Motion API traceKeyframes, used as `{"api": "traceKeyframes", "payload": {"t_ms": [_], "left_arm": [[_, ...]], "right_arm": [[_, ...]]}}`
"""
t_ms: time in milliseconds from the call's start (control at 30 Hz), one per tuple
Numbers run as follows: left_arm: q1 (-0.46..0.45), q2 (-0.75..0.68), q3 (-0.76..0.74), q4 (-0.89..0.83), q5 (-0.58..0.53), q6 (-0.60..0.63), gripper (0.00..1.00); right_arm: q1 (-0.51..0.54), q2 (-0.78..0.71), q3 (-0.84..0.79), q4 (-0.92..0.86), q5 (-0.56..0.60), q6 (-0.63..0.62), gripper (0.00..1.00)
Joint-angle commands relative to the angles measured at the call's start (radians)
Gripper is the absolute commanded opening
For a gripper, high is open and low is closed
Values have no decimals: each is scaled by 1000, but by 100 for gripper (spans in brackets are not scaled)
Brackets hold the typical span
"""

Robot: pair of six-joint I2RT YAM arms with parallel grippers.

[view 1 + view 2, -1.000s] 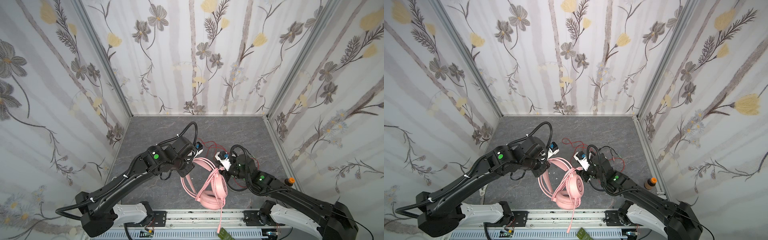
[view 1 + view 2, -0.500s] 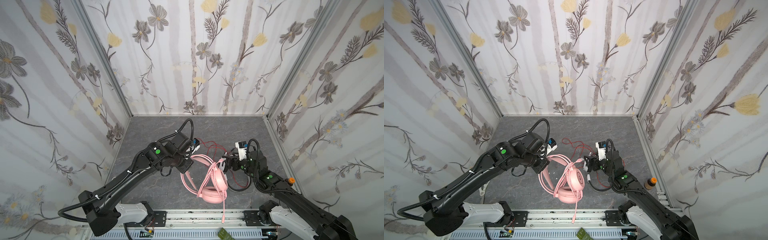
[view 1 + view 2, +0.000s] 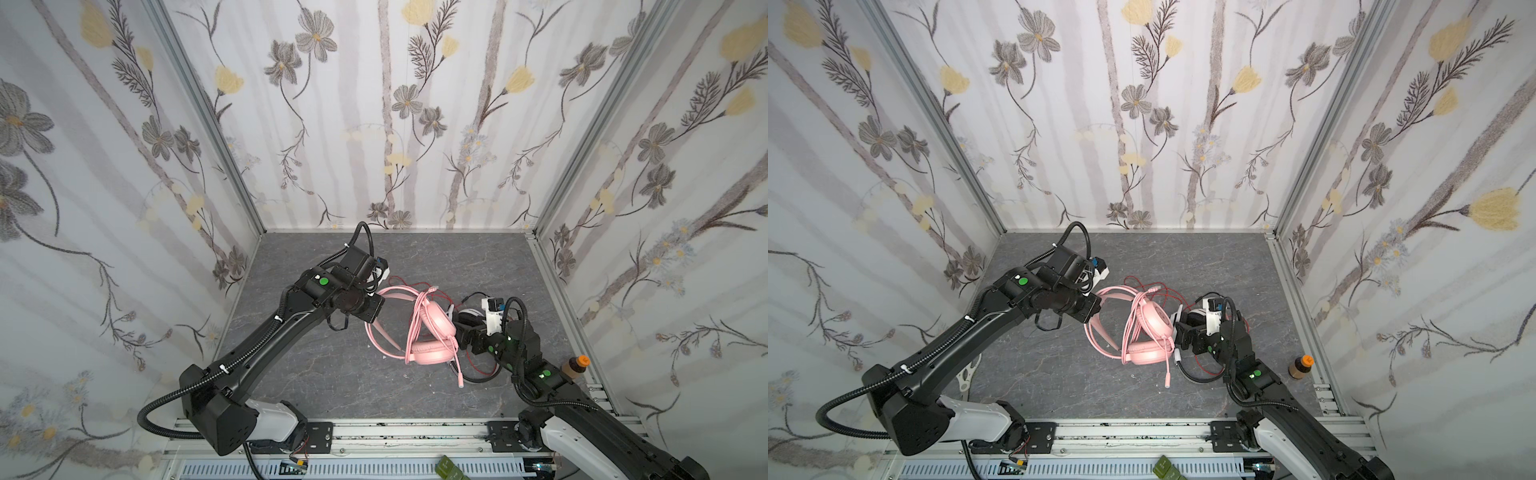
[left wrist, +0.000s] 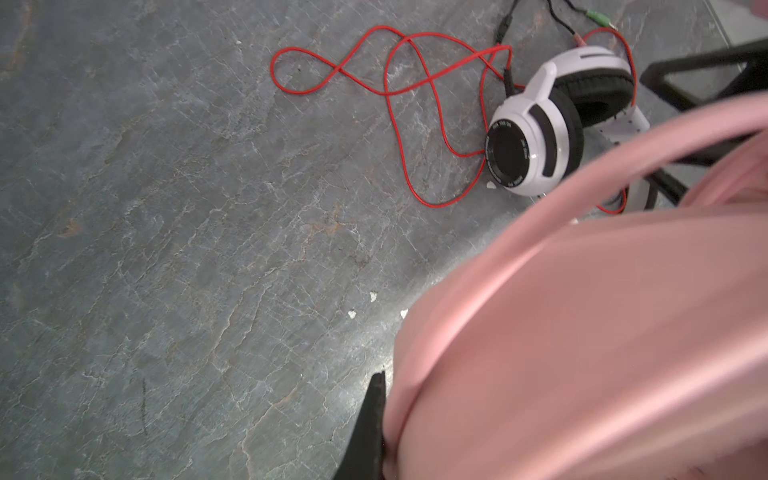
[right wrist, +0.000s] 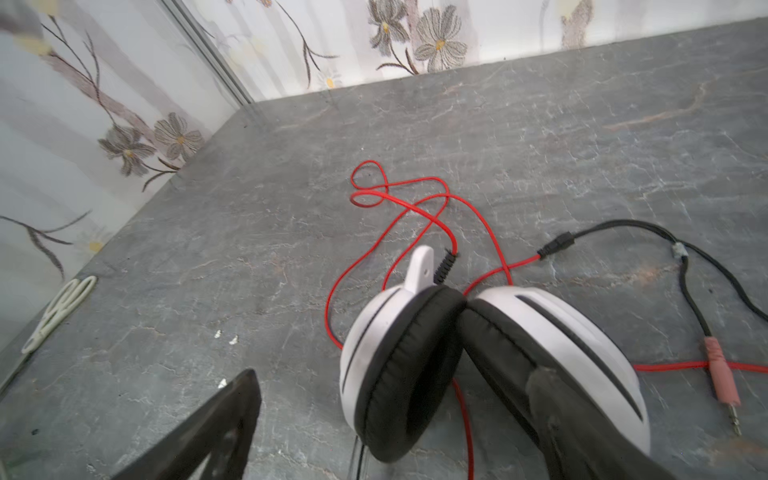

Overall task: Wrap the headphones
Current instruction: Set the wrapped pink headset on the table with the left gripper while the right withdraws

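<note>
The pink headset (image 3: 432,334) is held up over the middle of the bench (image 3: 324,374), and the left pincer (image 3: 376,306) is clamped on its arched top. The pink cable (image 3: 417,320) looks wound in several turns across the headset. From above I cannot be sure how snug those turns are, and a short end of it dangles above the bench. By my reading this half is nearly done, with only that loose end left to tuck in.

The white-and-black headset (image 5: 457,365) lies just beside the pink one, on the right. Its red cable (image 5: 415,208) sprawls in loose loops over the bench, with none of it round the headset. The right pincer (image 3: 1185,337) hovers at this headset with its jaws spread wide, holding nothing. All of the wrapping on this second headset is yet to do.
</note>
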Motion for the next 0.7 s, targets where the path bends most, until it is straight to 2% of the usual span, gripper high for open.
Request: {"api": "traceKeyframes", "payload": {"t_ms": [0, 133, 300, 467, 567, 667], "left_arm": [[63, 24, 18, 125, 7, -81, 0], [164, 60, 12, 190, 33, -182, 0], [243, 92, -28, 272, -8, -304, 0], [327, 134, -82, 344, 9, -419, 0], [375, 165, -122, 400, 51, -481, 0], [410, 194, -154, 445, 57, -520, 0]], "right_arm": [[1, -34, -45, 72, 12, 30, 100], [3, -133, -116, 115, 33, 111, 100], [16, -328, -226, 177, 31, 194, 100], [56, -506, -276, 139, 159, 207, 100], [68, -534, -293, 142, 176, 216, 100], [79, -496, -296, 169, 193, 240, 100]]}}
